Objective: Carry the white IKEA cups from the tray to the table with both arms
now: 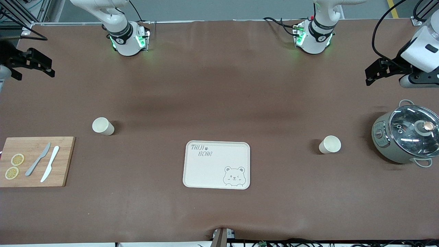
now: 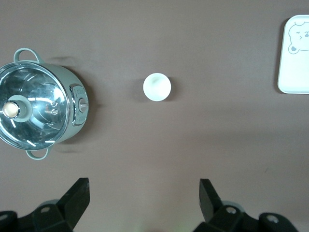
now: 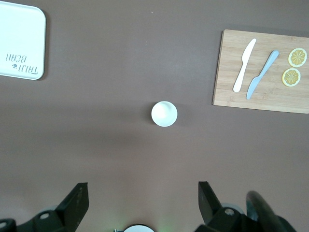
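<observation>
From the front, the tray lies bare in the middle of the table, with neither cup on it. One white cup stands upright on the mat toward the right arm's end, just beside the wooden cutting board and farther from the camera than it; the other cup stands toward the left arm's end, between the tray and the lidded pot. Each stands well apart from the tray, so the move looks done and both arms seem to wait. The right gripper and left gripper hang at the table's two ends, holding nothing.

In the left wrist view, the left gripper has its jaws spread wide and empty, high above its cup, a plain cream-white round rim with no handle.

In the right wrist view, the right gripper is likewise released above its cup, with the two knives and what are probably lemon slices on the board
</observation>
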`<action>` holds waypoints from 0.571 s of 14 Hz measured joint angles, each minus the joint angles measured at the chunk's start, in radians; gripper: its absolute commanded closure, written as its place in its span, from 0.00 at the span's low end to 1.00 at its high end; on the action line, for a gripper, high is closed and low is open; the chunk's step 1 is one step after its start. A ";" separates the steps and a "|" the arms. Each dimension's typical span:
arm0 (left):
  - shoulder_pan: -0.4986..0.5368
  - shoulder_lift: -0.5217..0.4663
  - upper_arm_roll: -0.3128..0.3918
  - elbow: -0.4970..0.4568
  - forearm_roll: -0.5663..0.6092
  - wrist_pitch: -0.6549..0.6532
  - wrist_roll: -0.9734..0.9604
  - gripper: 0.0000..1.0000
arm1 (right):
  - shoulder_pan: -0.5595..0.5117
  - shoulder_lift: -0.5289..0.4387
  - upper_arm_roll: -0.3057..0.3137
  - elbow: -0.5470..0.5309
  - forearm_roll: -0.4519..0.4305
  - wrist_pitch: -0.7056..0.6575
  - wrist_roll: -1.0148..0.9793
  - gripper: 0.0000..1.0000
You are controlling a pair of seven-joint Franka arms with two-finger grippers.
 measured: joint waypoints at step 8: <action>-0.001 -0.004 -0.002 0.003 0.000 -0.024 0.001 0.00 | 0.000 0.000 0.000 0.000 0.000 0.000 0.000 0.00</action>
